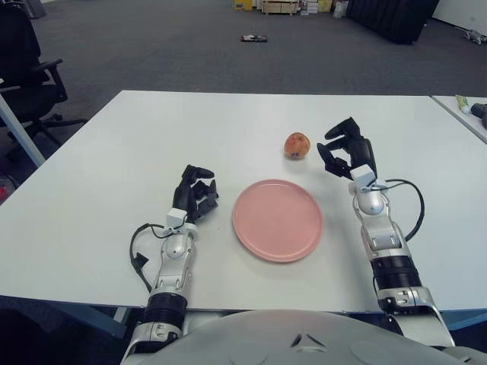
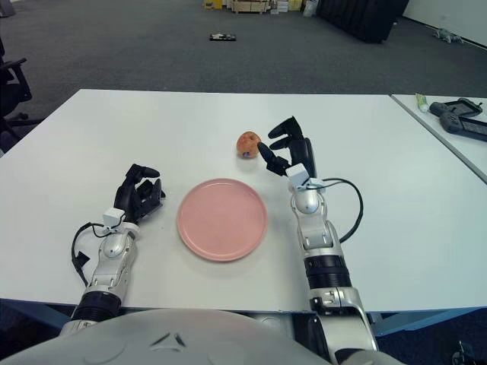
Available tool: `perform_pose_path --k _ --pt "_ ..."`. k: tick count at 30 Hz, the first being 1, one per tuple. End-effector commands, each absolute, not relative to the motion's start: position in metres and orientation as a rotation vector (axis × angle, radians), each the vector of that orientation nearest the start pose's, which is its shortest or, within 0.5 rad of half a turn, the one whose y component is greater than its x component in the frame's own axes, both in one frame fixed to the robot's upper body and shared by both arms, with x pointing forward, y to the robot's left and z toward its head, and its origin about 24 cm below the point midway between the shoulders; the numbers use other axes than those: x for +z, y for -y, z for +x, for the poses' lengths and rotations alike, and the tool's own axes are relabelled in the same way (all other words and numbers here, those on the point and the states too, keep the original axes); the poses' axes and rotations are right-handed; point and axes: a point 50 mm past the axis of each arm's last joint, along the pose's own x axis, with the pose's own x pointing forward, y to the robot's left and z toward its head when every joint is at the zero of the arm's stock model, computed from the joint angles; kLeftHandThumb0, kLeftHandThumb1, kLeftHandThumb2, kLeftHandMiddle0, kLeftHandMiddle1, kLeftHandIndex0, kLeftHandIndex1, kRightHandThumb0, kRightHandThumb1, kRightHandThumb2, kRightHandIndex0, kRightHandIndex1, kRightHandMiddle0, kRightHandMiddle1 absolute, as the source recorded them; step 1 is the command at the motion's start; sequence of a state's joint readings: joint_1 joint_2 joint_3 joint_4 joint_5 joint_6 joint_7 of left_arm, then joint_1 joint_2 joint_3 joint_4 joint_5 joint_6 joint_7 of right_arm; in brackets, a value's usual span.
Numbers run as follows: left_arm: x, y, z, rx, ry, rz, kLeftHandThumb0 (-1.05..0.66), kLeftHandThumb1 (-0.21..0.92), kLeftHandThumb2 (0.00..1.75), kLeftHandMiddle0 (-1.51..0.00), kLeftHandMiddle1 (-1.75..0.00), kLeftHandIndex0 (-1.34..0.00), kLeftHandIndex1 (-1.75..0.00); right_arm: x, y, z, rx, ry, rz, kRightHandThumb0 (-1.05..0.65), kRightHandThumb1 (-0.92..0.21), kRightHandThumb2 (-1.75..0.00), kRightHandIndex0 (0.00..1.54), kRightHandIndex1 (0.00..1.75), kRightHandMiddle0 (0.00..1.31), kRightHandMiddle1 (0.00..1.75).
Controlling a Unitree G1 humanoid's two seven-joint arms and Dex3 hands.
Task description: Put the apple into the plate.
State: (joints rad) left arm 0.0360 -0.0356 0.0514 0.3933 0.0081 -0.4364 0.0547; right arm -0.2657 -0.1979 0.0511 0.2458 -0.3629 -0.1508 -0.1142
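Observation:
A reddish-orange apple (image 1: 297, 144) sits on the white table (image 1: 114, 152), beyond the pink plate (image 1: 277, 220). My right hand (image 1: 342, 149) is raised just right of the apple, fingers spread toward it, holding nothing and a small gap away from it. The plate lies empty between my two arms. My left hand (image 1: 195, 194) shows left of the plate with its fingers curled and holding nothing.
A second table (image 1: 464, 114) at the right edge carries a green tube (image 1: 461, 102) and a dark device (image 2: 460, 118). An office chair (image 1: 27, 76) stands at the far left. Boxes and a small object lie on the floor beyond.

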Motion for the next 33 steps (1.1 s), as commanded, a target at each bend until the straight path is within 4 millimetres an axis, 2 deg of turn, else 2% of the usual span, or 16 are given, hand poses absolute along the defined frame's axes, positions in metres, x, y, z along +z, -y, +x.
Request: perform_pose_path --k 1,4,13,18,27,33 --pt "-0.020 -0.158 0.228 0.123 -0.018 -0.020 -0.39 0.65 0.90 -0.71 -1.75 -0.36 -1.75 0.073 0.166 0.321 0.030 0.140 -0.679 -0.50 -0.80 -0.74 0.07 0.84 0.05 1.08" --pt "-0.021 -0.158 0.228 0.124 -0.020 -0.021 -0.39 0.65 0.90 -0.71 -1.75 -0.36 -1.75 0.073 0.161 0.329 0.060 0.123 -0.751 -0.58 -0.75 -0.77 0.02 0.60 0.01 0.77" --pt "-0.022 -0.159 0.228 0.130 -0.029 -0.021 -0.39 0.65 0.90 -0.70 -1.75 -0.36 -1.75 0.063 0.148 0.351 0.122 0.053 -0.810 -0.67 -0.70 -0.72 0.00 0.07 0.00 0.35" --pt "-0.021 -0.159 0.228 0.128 -0.025 -0.026 -0.39 0.65 0.90 -0.70 -1.75 -0.36 -1.75 0.057 0.146 0.359 0.149 0.003 -0.844 -0.71 -0.66 -0.69 0.00 0.01 0.00 0.23" --pt "-0.021 -0.159 0.227 0.135 -0.015 -0.019 -0.39 0.65 0.91 -0.72 -1.75 -0.36 -1.75 0.049 0.138 0.373 0.190 -0.102 -0.916 -0.80 -0.61 -0.60 0.00 0.00 0.00 0.05" --pt "-0.021 -0.160 0.226 0.135 -0.010 -0.027 -0.39 0.65 0.90 -0.72 -1.75 -0.36 -1.75 0.044 0.134 0.377 0.217 -0.175 -0.965 -0.83 -0.60 -0.57 0.00 0.00 0.00 0.00"
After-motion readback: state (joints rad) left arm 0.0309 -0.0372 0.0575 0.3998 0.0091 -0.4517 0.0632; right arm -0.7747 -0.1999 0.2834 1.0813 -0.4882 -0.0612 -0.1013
